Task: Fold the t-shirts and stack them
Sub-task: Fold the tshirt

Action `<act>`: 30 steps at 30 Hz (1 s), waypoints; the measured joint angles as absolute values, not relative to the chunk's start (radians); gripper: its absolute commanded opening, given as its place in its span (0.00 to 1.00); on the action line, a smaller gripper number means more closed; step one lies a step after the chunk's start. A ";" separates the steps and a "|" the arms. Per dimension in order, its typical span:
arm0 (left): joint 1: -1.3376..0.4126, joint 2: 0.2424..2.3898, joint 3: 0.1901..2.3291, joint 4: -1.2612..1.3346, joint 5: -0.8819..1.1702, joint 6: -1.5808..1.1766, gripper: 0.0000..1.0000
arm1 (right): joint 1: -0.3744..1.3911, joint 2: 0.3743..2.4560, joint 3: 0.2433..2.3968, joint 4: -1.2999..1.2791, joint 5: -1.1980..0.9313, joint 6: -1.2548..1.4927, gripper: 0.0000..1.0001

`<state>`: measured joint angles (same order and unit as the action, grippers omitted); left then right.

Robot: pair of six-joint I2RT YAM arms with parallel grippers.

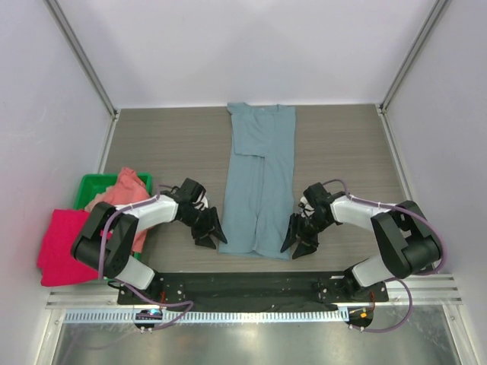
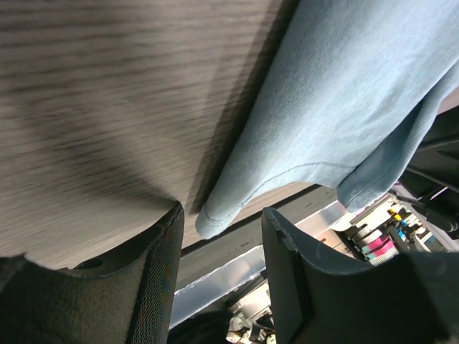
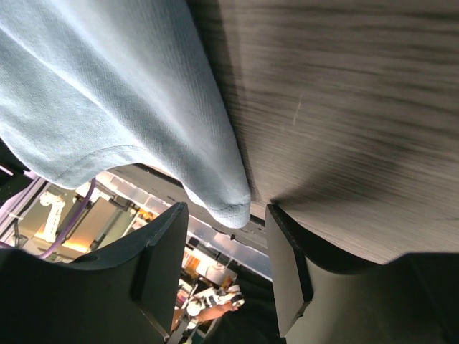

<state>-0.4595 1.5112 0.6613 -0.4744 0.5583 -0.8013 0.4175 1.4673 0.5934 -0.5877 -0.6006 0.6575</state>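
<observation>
Down the middle of the table (image 1: 167, 144) lay the slate-blue t-shirt (image 1: 260, 175), its sides folded in to a long strip and its collar at the far end. At its near left corner stood the left gripper (image 1: 211, 233), at its near right corner the right gripper (image 1: 297, 239). Well to the left of that shirt, the salmon-pink t-shirt (image 1: 125, 190) slumped over a green bin (image 1: 90, 185), with the crimson-pink t-shirt (image 1: 65, 247) beside it.

From the left wrist, the fingers (image 2: 161, 272) were spread, the blue shirt's hem corner (image 2: 215, 218) between them, unpinched.

From the right wrist, likewise: fingers (image 3: 163, 261) apart around the opposite corner (image 3: 231, 204). Soft, light, floppy cloth, I reckoned; those corners looked the places to pinch, through every layer.
</observation>
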 measured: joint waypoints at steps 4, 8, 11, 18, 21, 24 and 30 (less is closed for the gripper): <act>-0.471 1.509 0.655 -0.472 0.559 -0.801 0.48 | 0.419 1.488 0.594 -0.581 -0.618 0.665 0.50; -0.471 1.509 0.646 -0.467 0.561 -0.802 0.39 | 0.427 1.498 0.593 -0.575 -0.623 0.665 0.42; -0.472 1.509 0.639 -0.463 0.561 -0.804 0.31 | 0.430 1.501 0.590 -0.564 -0.620 0.665 0.33; -0.476 1.520 0.632 -0.454 0.543 -0.801 0.00 | 0.425 1.496 0.564 -0.524 -0.617 0.663 0.01; -0.473 1.515 0.631 -0.456 0.534 -0.801 0.00 | 0.411 1.462 0.545 -0.524 -0.606 0.663 0.01; -0.462 1.499 0.624 -0.462 0.523 -0.799 0.00 | 0.401 1.408 0.524 -0.536 -0.578 0.659 0.02; -0.445 1.494 0.623 -0.465 0.516 -0.794 0.00 | 0.394 1.373 0.519 -0.550 -0.558 0.649 0.02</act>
<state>-0.4450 1.4944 0.6228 -0.4652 0.5156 -0.7940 0.3939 1.3731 0.5190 -0.5499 -0.5583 0.6495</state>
